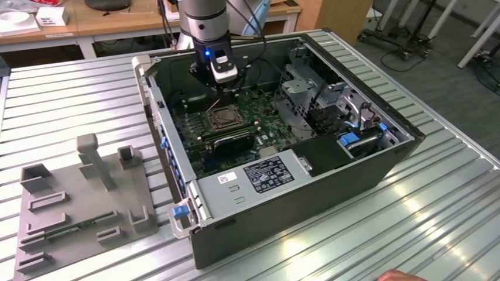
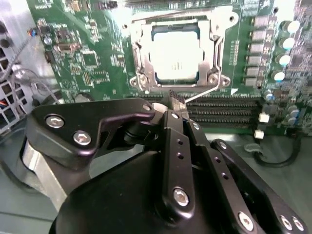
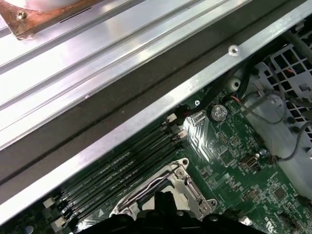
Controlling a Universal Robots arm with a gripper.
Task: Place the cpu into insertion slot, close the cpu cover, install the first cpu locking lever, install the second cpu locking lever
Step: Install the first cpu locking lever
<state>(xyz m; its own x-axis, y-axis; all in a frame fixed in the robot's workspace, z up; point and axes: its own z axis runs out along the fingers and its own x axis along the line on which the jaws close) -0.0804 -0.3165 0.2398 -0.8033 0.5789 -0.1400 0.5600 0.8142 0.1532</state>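
Now fingers pressed together, tips just beside thin wire locking lever; pinching it or not, cannot tell. Gripper sits upper middle of exterior view, low inside open computer case. Cpu already lying in insertion slot, cpu cover looks shut down over it. Lever locking seems left to do.

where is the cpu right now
In the second wrist view the cpu lies on the green board, framed by the metal cover, just past the gripper and beside the long memory slots.
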